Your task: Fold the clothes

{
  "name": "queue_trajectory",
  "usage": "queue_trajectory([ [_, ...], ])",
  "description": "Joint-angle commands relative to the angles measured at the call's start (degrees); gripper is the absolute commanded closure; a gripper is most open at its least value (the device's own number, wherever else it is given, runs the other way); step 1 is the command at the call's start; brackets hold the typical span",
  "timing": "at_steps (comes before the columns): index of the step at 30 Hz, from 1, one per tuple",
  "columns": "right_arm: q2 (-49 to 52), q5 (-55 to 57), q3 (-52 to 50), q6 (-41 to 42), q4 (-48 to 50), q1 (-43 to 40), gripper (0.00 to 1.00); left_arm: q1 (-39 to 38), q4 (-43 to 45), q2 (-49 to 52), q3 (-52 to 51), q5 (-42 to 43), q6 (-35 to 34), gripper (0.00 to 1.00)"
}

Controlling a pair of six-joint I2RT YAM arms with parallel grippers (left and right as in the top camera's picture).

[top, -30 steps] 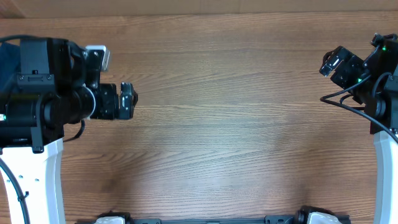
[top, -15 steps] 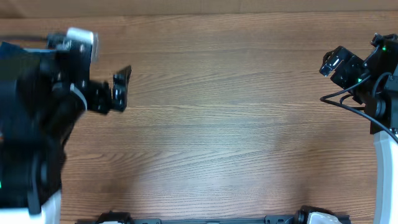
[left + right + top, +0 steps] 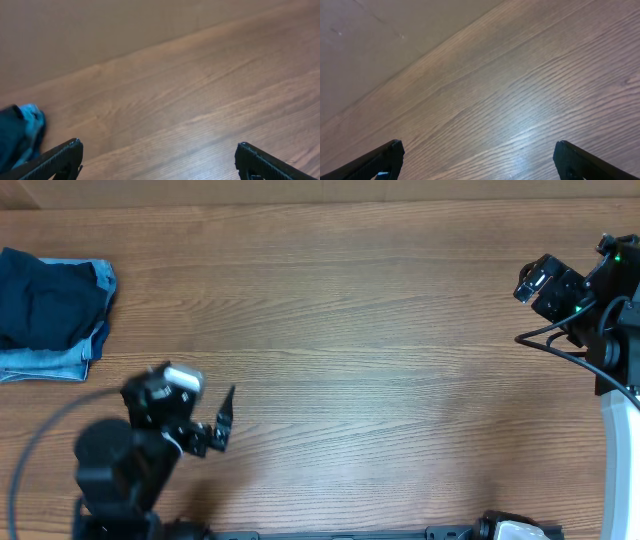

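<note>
The clothes (image 3: 52, 308) lie in a folded stack at the far left of the table, a dark navy piece on top of light blue denim. Their edge also shows at the lower left of the left wrist view (image 3: 19, 140). My left gripper (image 3: 222, 428) is near the table's front left, well away from the stack. In the left wrist view it (image 3: 157, 165) is open and empty over bare wood. My right gripper (image 3: 538, 284) is at the far right; in the right wrist view it (image 3: 477, 165) is open and empty above the table.
The wooden table (image 3: 380, 380) fills the view. A pale wall (image 3: 395, 30) runs along its far edge. The right arm's white base (image 3: 620, 450) stands at the right edge.
My left arm has swung from the back left, where it covered the clothes, to the front left. The stack is now uncovered. The right arm has not moved.
</note>
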Motion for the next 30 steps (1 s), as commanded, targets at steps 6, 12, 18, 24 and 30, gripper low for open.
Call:
queue_trajectory([
  [6,-0.2,0.2,0.9,-0.4,0.3,-0.1,0.0,-0.4,2.4,-19.3,-18.4,2.5,1.2,0.0],
  [12,-0.2,0.2,0.9,-0.4,0.3,-0.1,0.0,-0.4,2.4,-27.1,-25.7,2.7,1.0,0.0],
  [18,-0.2,0.2,0.9,-0.4,0.3,-0.1,0.0,-0.4,2.8,-27.6,-29.4,1.2,1.3,0.0],
  [24,-0.2,0.2,0.9,-0.4,0.3,-0.1,0.0,-0.4,3.9,-27.6,-33.1,-2.3,1.3,0.0],
  [30,-0.2,0.2,0.9,-0.4,0.3,-0.1,0.0,-0.4,5.2,-27.6,-33.8,-2.6,1.3,0.0],
])
